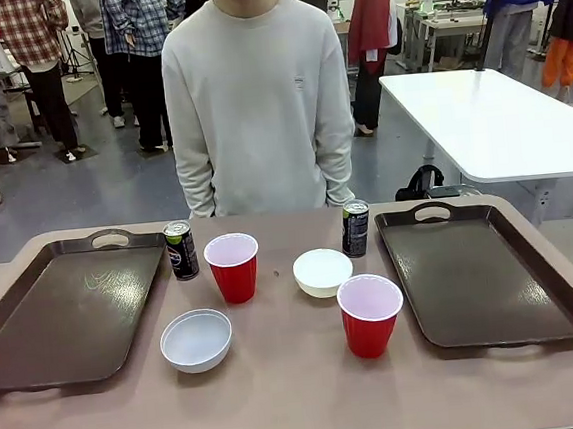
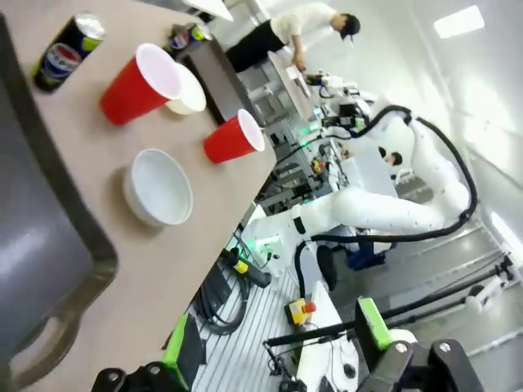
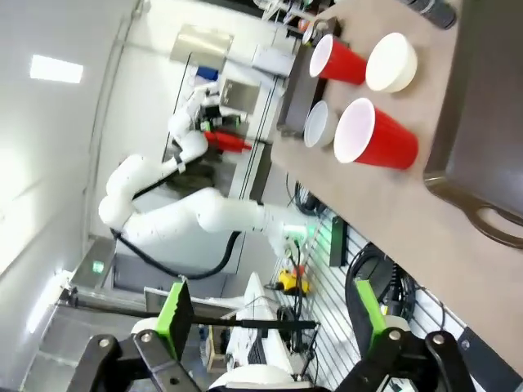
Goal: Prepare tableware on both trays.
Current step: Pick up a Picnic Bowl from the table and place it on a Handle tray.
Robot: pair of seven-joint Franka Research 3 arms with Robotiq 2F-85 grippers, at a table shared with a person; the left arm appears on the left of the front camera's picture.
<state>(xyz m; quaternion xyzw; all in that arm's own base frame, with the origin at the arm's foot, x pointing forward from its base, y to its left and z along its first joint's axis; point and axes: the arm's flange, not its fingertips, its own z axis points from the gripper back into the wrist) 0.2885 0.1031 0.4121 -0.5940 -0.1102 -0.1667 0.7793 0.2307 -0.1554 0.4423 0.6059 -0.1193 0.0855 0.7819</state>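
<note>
Holding my left gripper (image 2: 278, 339) and right gripper (image 3: 270, 314) spread wide and empty, I see the near white bowl (image 1: 196, 340) just right of the left tray (image 1: 64, 314), on my left gripper's side.

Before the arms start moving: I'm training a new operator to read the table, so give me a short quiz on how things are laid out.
1. True or false: a red cup already stands on the left tray.
2. Which item stands nearest the far handle of the right tray? A) a dark can B) a white bowl C) a red cup
3. How many items stand on the table between the two trays?

Key: 1 false, both trays hold nothing; 2 A; 3 six.
</note>
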